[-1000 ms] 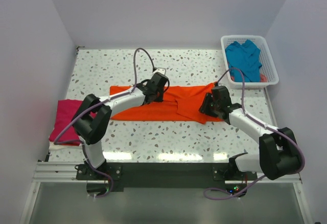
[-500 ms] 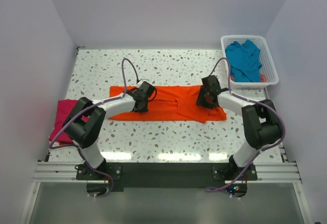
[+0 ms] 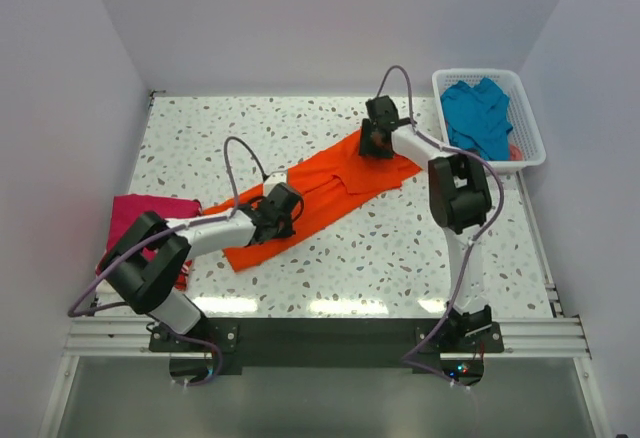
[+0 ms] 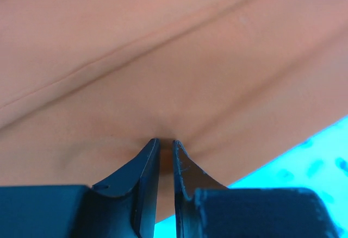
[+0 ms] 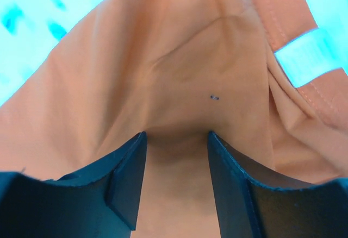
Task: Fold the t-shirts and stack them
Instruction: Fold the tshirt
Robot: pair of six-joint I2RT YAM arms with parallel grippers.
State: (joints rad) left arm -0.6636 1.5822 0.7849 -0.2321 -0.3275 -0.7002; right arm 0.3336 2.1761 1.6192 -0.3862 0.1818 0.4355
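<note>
The orange t-shirt (image 3: 330, 183) lies stretched slantwise on the table, from near left to far right. My left gripper (image 3: 283, 208) is shut on its near-left part; the left wrist view shows the jaws (image 4: 166, 140) pinching a fold of orange cloth (image 4: 163, 58). My right gripper (image 3: 378, 140) is part open, pressing on the far-right end; the right wrist view shows orange cloth (image 5: 190, 75) spread beneath its open jaws (image 5: 176, 133). The magenta-pink t-shirt (image 3: 135, 220) lies folded at the table's left edge. The teal-blue t-shirt (image 3: 478, 113) lies in the basket.
The white lattice basket (image 3: 530, 108) stands at the far right corner, just right of my right gripper. The speckled table (image 3: 400, 248) is walled in on the left, back and right. Purple cables loop above both arms.
My right gripper has swung to the far side with the shirt's right end. My left gripper has moved nearer and left. The shirt has turned from level to slantwise.
</note>
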